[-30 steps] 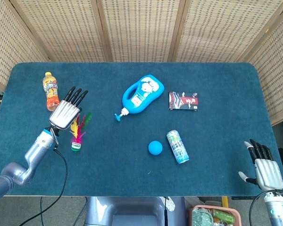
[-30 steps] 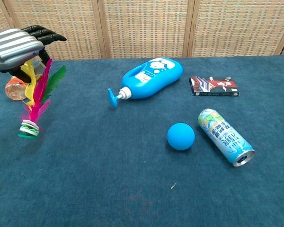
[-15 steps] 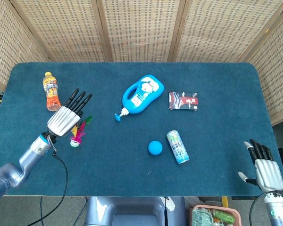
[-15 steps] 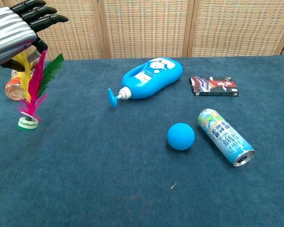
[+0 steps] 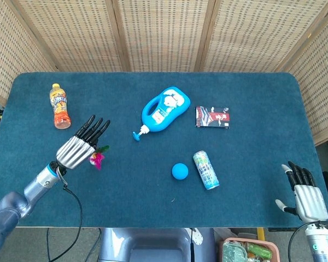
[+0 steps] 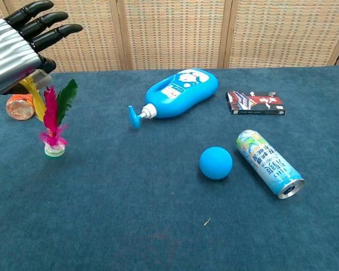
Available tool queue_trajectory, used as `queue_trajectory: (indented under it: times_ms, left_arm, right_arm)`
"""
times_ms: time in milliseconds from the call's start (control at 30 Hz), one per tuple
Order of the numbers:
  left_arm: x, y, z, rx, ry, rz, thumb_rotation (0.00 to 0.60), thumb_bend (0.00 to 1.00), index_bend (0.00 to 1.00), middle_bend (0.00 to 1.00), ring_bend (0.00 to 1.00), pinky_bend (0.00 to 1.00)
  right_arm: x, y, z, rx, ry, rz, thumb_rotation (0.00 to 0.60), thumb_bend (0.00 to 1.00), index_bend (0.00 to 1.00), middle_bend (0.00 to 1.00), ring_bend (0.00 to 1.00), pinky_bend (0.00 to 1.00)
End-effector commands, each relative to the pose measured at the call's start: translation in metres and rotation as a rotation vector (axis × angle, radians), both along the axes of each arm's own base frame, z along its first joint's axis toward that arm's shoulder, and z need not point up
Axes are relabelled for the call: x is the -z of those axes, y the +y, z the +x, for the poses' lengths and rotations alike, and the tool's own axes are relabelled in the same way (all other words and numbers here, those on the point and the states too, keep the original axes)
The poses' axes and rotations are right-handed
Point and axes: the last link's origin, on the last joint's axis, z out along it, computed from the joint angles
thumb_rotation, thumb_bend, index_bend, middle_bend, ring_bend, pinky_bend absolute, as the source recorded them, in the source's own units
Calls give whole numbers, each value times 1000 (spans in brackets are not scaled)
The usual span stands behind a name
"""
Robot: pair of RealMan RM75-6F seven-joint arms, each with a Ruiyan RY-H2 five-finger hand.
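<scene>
Left hand over an upright feather shuttlecock

With its white and green base down at the left of the chest view, the feather shuttlecock with pink, yellow and green plumes (image 6: 55, 125) is upright over the dark blue worktop (image 6: 158, 226). Over its feather tips sits the left hand (image 6: 17, 39), silver-backed with black fingers stretched out and apart; whether the thumb touches the yellow feather, I cannot tell. In the head view the same hand (image 5: 78, 147) covers most of the shuttlecock (image 5: 97, 159), left of centre. At the lower right corner of the head view the right hand (image 5: 305, 196) hovers over the worktop edge, fingers spread, holding nothing. An orange drink bottle (image 5: 59, 106) lies in the upper left. Near the centre lie a blue pump bottle (image 5: 163, 109), a small blue ball (image 5: 179, 171), a printed drink can (image 5: 206, 170) and a dark flat packet (image 5: 212, 117).
</scene>
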Motion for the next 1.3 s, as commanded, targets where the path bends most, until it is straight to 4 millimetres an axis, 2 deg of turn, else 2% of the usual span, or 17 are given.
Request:
queue_trajectory:
  times_ms: [33, 200, 367, 633, 800, 967, 1100, 1200, 1300]
  left_arm:
    - [9, -8, -5, -4, -27, -17, 600, 384, 785, 80, 0, 0]
    - [9, -9, -10, -20, -30, -16, 600, 395, 677, 29, 0, 0]
    - [9, -11, -18, -55, -42, -21, 600, 397, 472, 0, 0, 0]
    - [-3, -9, -24, -78, -76, 6, 600, 387, 389, 0, 0, 0]
    - [-24, -4, -25, -58, -100, 53, 600, 356, 258, 0, 0, 0]
    - [-56, 2, -19, -11, -164, 121, 600, 299, 99, 0, 0, 0]
    - [-83, 2, -17, 8, -234, 141, 600, 291, 41, 0, 0, 0]
    - [-93, -11, -21, -26, -298, 113, 600, 285, 41, 0, 0, 0]
    - [-98, -38, -28, -134, -355, 89, 600, 271, 41, 0, 0, 0]
  right_arm:
    - [1, 0, 0, 0, 2, 2, 600, 169, 49, 0, 0, 0]
    - [1, 0, 0, -1, 4, 1, 600, 169, 49, 0, 0, 0]
    - [1, 1, 1, -2, 5, 0, 600, 169, 49, 0, 0, 0]
    - [1, 1, 1, -4, 5, -1, 600, 169, 49, 0, 0, 0]
    - [0, 1, 1, -5, 3, -4, 600, 169, 49, 0, 0, 0]
    - [1, 1, 3, -11, 4, -2, 600, 169, 49, 0, 0, 0]
    - [0, 2, 5, -18, 7, -7, 600, 169, 49, 0, 0, 0]
    - [-1, 3, 5, -21, 7, -10, 600, 169, 49, 0, 0, 0]
    - [-2, 3, 6, -25, 6, -14, 600, 169, 49, 0, 0, 0]
